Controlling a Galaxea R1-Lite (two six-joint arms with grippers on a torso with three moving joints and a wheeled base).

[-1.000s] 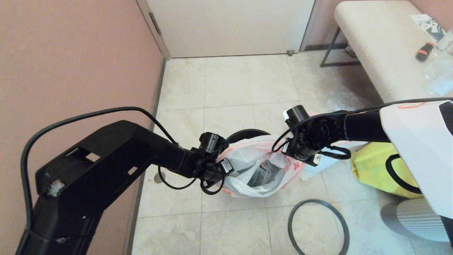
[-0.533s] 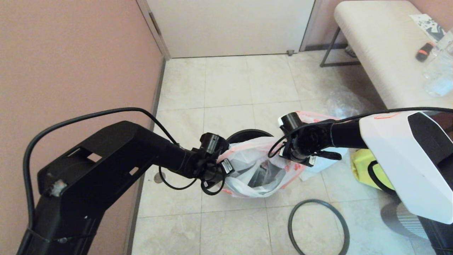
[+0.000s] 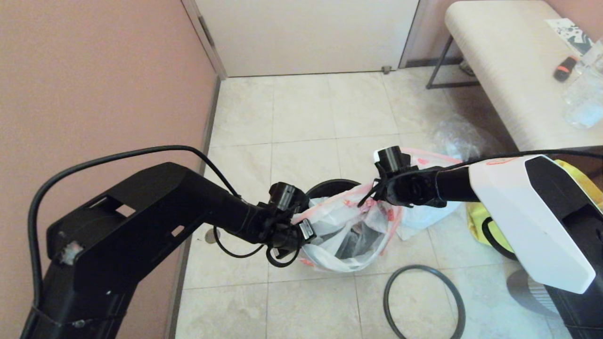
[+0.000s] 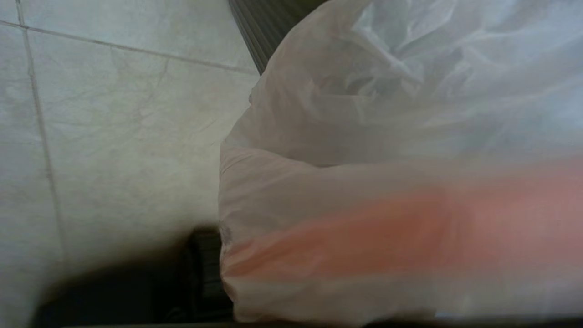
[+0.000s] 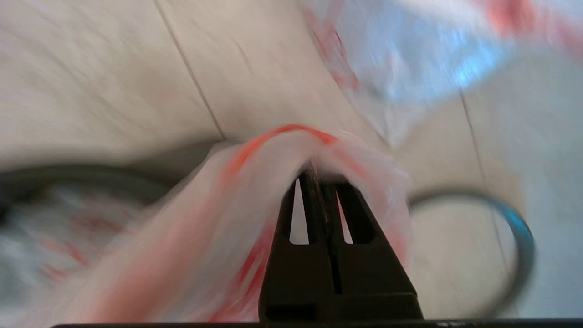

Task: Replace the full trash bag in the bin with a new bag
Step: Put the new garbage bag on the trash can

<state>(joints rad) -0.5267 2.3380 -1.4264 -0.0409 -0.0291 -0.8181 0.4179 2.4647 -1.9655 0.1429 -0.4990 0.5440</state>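
The bin (image 3: 330, 187) stands on the tiled floor (image 3: 301, 117), and only the far arc of its black rim shows behind the plastic draped over it. A translucent white bag with an orange-pink drawstring rim, the new bag (image 3: 346, 235), sits in and over the bin with its mouth pulled open, dark interior showing through the gap.

The left gripper (image 3: 301, 231) is at the bag's rim on the side of the bin nearest the pink wall (image 3: 94, 84); its wrist camera is filled with white film and the orange-pink band (image 4: 387, 228), so the rim looks pinched, though the fingers themselves are hidden behind the plastic. The right gripper (image 5: 319, 175) is clenched on the opposite rim, its two black fingers pressed together with the drawstring edge folded over their tips (this view is blurred).

The thin dark hoop (image 3: 424, 301) lies flat on the floor in front of the bin, apart from it. The full trash bag (image 3: 426, 212) rests just to the right of the bin, beside a yellow tote bag (image 3: 485, 226).
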